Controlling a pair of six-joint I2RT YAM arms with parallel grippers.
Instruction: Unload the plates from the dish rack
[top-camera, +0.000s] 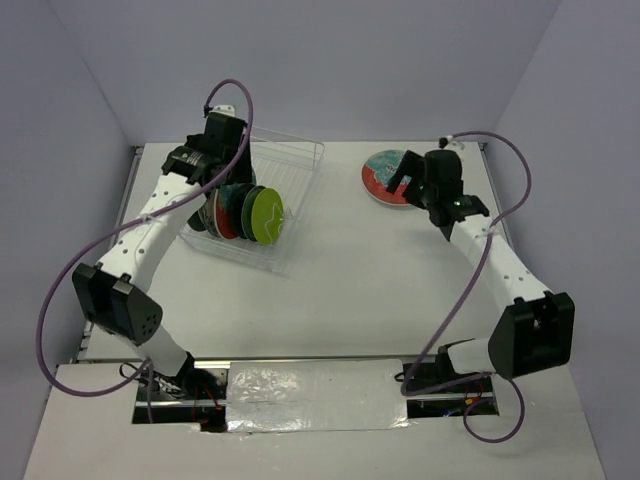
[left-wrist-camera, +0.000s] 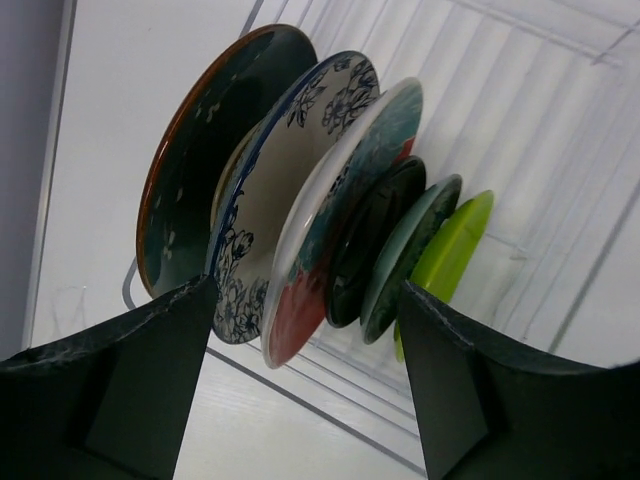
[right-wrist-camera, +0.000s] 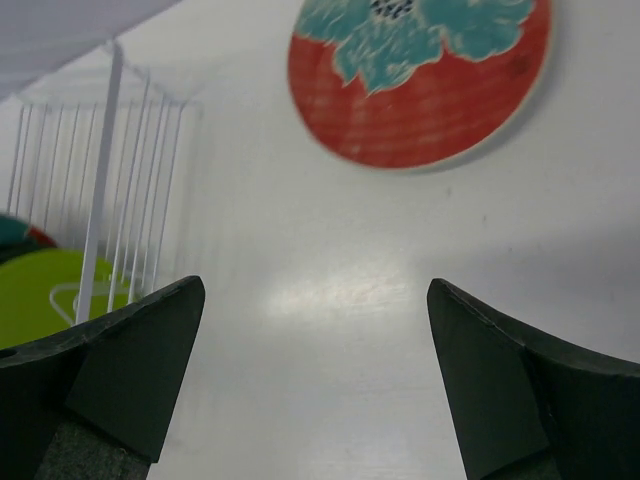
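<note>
Counted six plates upright in the dish rack (top-camera: 295, 160) at the left of the desk (top-camera: 370, 290). Read them across the left wrist view as a dark teal plate (left-wrist-camera: 195, 150), a white-blue floral plate (left-wrist-camera: 270, 190), a red-teal plate (left-wrist-camera: 345, 190), a near-black plate (left-wrist-camera: 375, 240), a green-glazed plate (left-wrist-camera: 415, 240) and a lime green plate (left-wrist-camera: 455, 250). Found the left gripper (left-wrist-camera: 305, 300) close before that row, jaws wide apart, clamped on nothing. Further right, noted one red flowered plate (top-camera: 385, 178) lying flat on the desk, well apart from the rack. Found the right gripper (right-wrist-camera: 315, 290) over bare desk near it, jaws likewise apart and empty. Judged the job barely begun: one out, six to lift.
</note>
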